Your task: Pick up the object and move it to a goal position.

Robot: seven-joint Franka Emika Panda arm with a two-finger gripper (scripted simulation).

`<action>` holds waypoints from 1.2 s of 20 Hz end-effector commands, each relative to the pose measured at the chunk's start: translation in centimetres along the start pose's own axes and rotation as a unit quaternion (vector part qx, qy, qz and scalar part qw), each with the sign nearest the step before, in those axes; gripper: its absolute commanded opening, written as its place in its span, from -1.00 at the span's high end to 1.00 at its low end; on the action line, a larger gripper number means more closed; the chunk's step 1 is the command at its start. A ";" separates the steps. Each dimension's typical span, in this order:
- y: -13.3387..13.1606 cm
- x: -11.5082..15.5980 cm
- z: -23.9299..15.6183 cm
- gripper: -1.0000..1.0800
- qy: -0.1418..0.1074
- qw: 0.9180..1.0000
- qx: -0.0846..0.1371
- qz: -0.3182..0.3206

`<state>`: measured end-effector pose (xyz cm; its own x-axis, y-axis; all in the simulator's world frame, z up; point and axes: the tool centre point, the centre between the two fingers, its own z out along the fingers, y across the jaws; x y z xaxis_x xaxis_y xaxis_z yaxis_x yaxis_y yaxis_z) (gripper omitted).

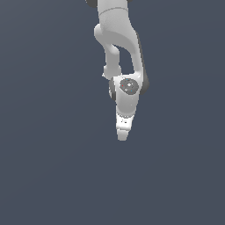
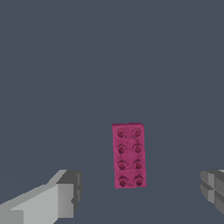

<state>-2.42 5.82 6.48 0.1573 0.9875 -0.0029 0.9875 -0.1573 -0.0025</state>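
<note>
Wrist view shows the object as a magenta-red toy brick, a flat rectangular block with two rows of four round studs on its upper face. The studs read slightly darker at their centres, with faint lighter marks between them. Its long axis runs across the line joining the two fingers. It lies flat on the plain grey-blue tabletop, whose edges and corners fall outside both pictures, so no placement relative to them can be given.

The gripper stands wide open and holds nothing. One finger shows as a pale grey block with a darker pad face; the other finger is cut off at the picture's border. The brick lies between the two fingers, clear of both, and somewhat nearer the fully visible finger than the cut-off one. Most of the brick's length extends beyond the fingertips. Whether the fingertips have reached the height of the brick cannot be told.

Exterior view shows the white Panda arm descending from above, with the gripper pointing down at the tabletop. The brick is not visible there.
</note>
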 end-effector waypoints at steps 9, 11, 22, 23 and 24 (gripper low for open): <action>-0.1 0.2 0.4 -0.92 0.001 1.000 -0.001 -0.021; -0.1 0.2 0.8 -0.92 0.001 1.000 -0.001 -0.022; -0.1 0.2 5.0 -0.92 0.001 1.000 -0.001 -0.024; -0.1 0.2 5.2 -0.92 0.001 1.000 -0.001 -0.024; -0.1 0.2 5.3 -0.92 0.001 1.000 -0.001 -0.024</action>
<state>-2.56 6.02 1.42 0.1099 0.9939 -0.0004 0.9939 -0.1099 -0.0016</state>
